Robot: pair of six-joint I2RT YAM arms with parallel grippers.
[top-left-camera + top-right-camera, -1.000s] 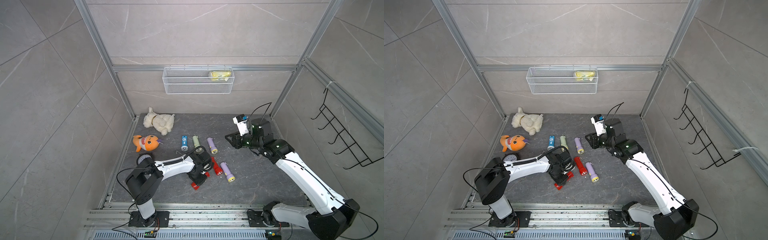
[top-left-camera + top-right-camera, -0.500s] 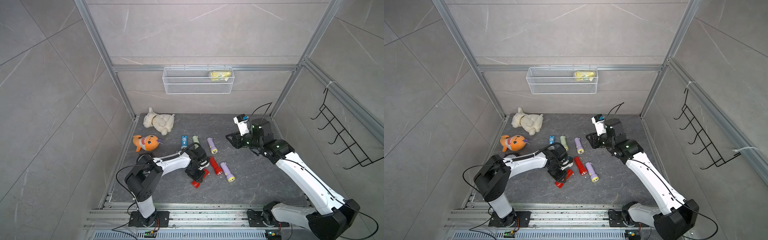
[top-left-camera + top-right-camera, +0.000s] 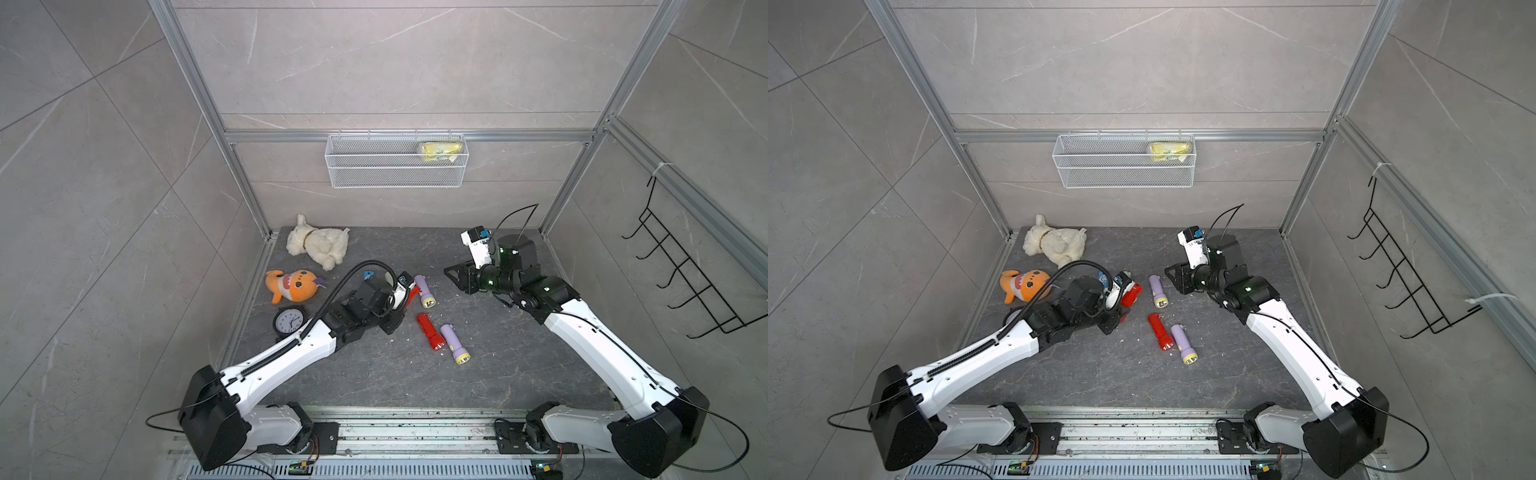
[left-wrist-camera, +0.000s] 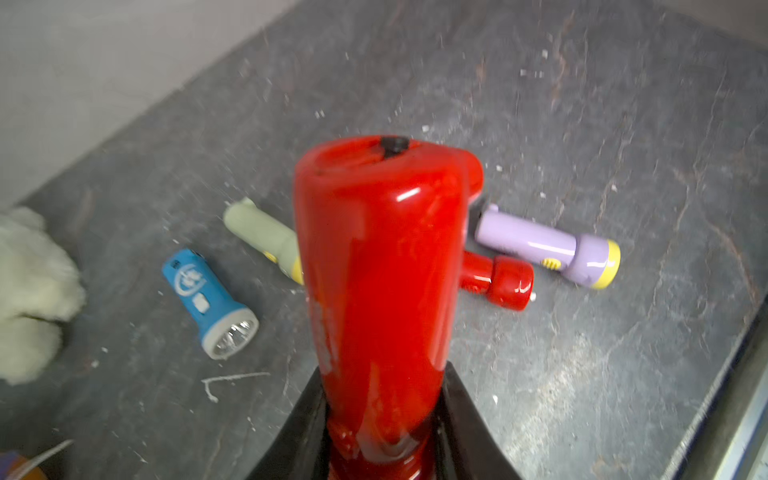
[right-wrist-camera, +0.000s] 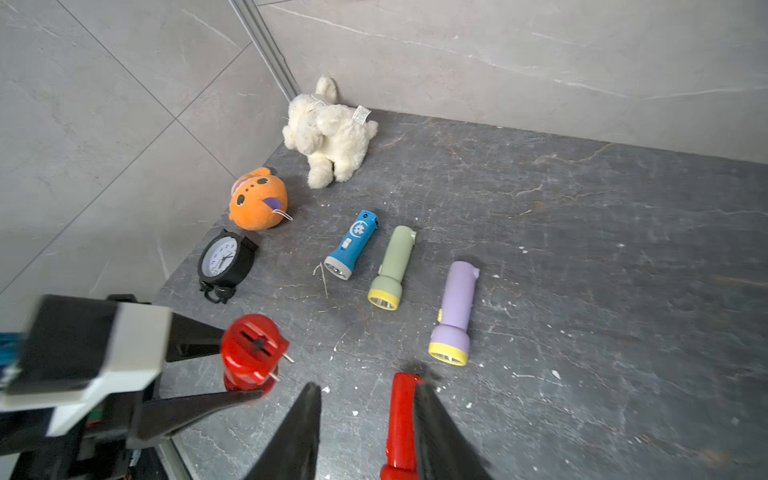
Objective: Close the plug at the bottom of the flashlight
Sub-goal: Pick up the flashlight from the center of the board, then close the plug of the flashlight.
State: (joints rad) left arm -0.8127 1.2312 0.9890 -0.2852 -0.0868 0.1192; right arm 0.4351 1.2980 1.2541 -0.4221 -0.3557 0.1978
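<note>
My left gripper (image 4: 384, 374) is shut on a red flashlight (image 4: 380, 266) near its head and holds it off the floor, bottom end pointing away from the wrist. In the right wrist view that bottom end (image 5: 253, 349) faces the camera, and the plug (image 5: 280, 368) shows two metal prongs sticking out. In a top view the held flashlight (image 3: 1131, 293) is left of centre. My right gripper (image 5: 368, 401) hangs open to its right, a short way off, with nothing between its fingers; in both top views it (image 3: 457, 278) sits above the floor's back right.
On the floor lie a second red flashlight (image 3: 430, 332), two purple ones (image 3: 424, 291) (image 3: 453, 343), a green one (image 5: 392, 268) and a blue one (image 5: 353, 245). A white plush (image 3: 318, 247), orange plush (image 3: 293, 284) and clock (image 3: 289, 321) are at the left. A wire basket (image 3: 395, 166) hangs on the back wall.
My left arm has lifted the red flashlight off the floor and swung it up and toward the back. The right arm has barely moved.
</note>
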